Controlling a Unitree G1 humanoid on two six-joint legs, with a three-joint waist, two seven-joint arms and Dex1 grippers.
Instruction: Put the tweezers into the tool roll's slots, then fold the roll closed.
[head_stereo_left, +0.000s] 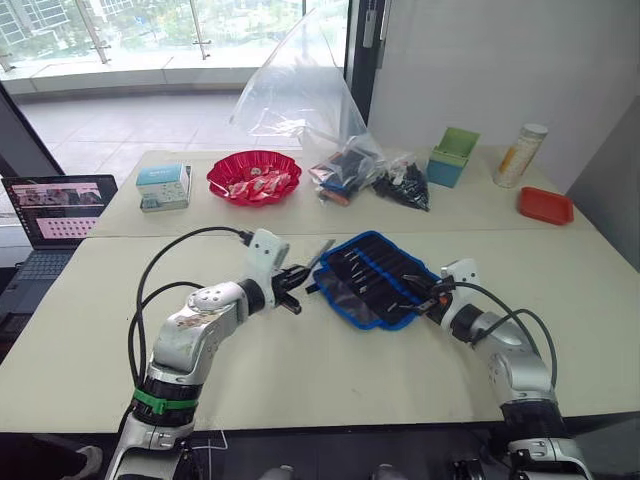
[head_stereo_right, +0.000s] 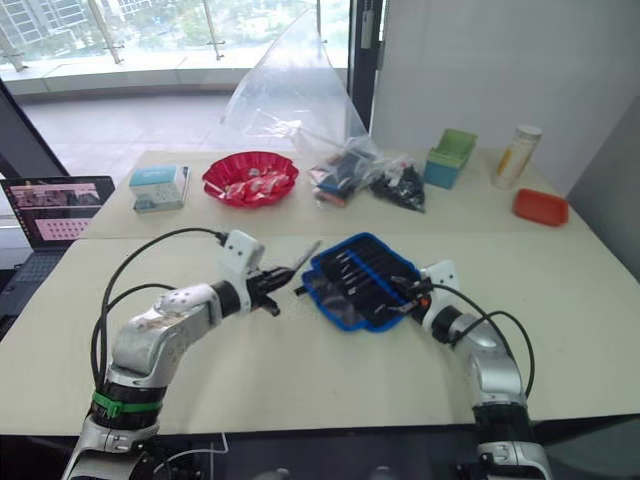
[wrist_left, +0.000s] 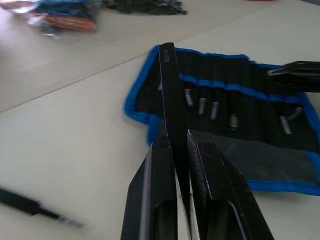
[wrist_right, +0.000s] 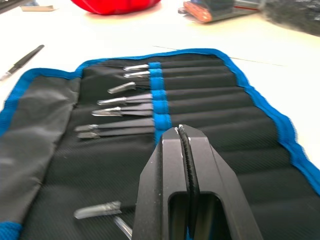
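**Left gripper holds a tweezer beside the open tool roll**

The tool roll (head_stereo_left: 378, 280) lies unfolded on the near table (head_stereo_left: 330, 370), just ahead of the robot's centre, blue trim all round. Several of its slots (wrist_right: 200, 95) already carry tweezers, their silvery tips poking out past the blue band.

At the roll's 9 o'clock edge, the left gripper (head_stereo_left: 297, 283) is clenched on one black tweezer (wrist_left: 168, 85), which sticks out from between the fingers and slants up toward the roll's far left corner. Another loose tweezer (wrist_left: 30, 206) lies flat on the table beside that gripper, apart from the roll.

At the roll's 3 o'clock side, the right gripper (head_stereo_left: 432, 300) sits over the fabric with its fingers (wrist_right: 170, 170) pressed together; I cannot tell whether they pinch the cloth.

Toward 12 o'clock, on the far table, stand a red bowl (head_stereo_left: 254, 177), a clear plastic bag (head_stereo_left: 305, 95), a blue-green bin (head_stereo_left: 452, 157), a small white box (head_stereo_left: 164, 187), a bottle (head_stereo_left: 520, 155) and a red tray (head_stereo_left: 545, 205). A laptop (head_stereo_left: 55, 215) sits off at 9 o'clock.
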